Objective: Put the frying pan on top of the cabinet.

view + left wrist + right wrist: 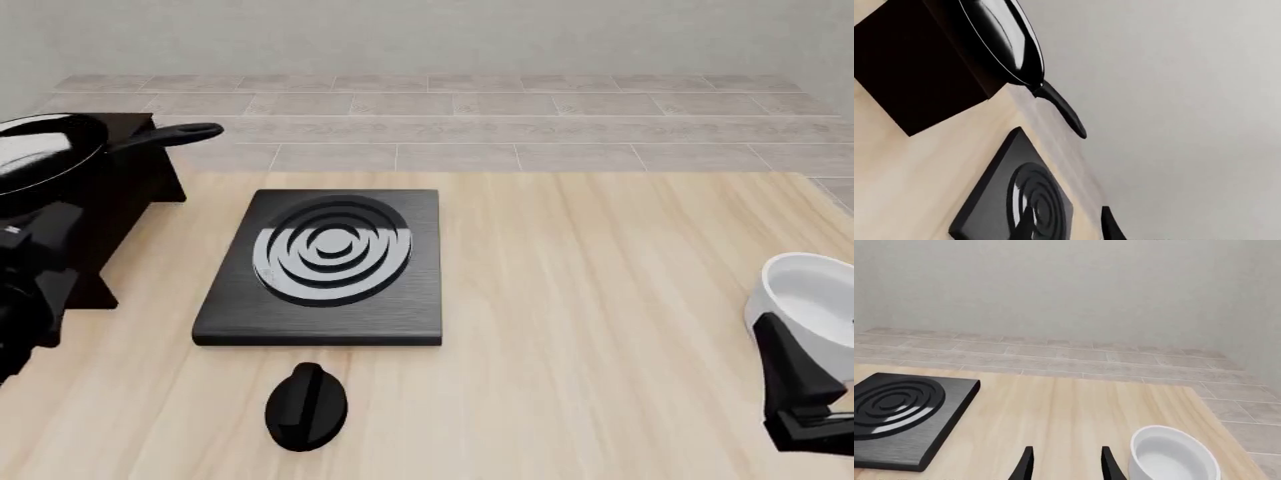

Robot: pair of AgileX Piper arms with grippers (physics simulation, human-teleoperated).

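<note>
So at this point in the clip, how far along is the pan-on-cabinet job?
It looks essentially done: the frying pan sits on top of the cabinet, its handle sticking out toward the stove slab. Nothing is in hand: the right gripper is open and empty beside the white bowl; the left gripper's jaws can't be made out, but it isn't on the pan. Nothing obvious remains beyond retracting the arms.
</note>
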